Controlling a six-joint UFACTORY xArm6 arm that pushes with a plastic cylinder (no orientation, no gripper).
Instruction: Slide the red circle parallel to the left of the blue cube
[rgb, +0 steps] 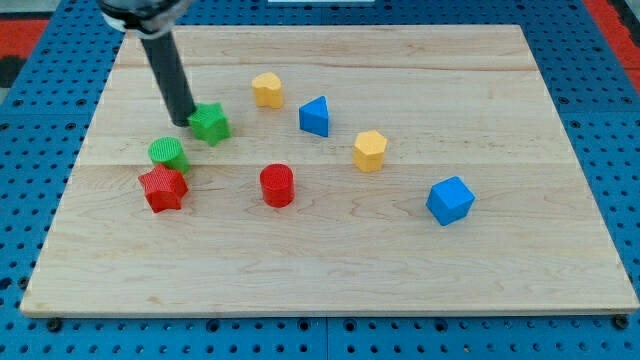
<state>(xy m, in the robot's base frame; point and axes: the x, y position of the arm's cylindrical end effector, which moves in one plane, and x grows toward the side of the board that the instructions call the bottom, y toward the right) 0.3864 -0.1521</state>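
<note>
The red circle (277, 185) stands near the middle of the wooden board (330, 270). The blue cube (450, 200) sits well to its right, slightly lower in the view. My tip (183, 122) rests at the upper left, touching the left side of the green star (210, 123), far up and left of the red circle.
A green circle (168, 152) and a red star (163, 188) lie left of the red circle. A yellow block (267, 89) lies straight above it, and a blue triangular block (315, 116) and a yellow hexagon (369, 150) lie above and right of it.
</note>
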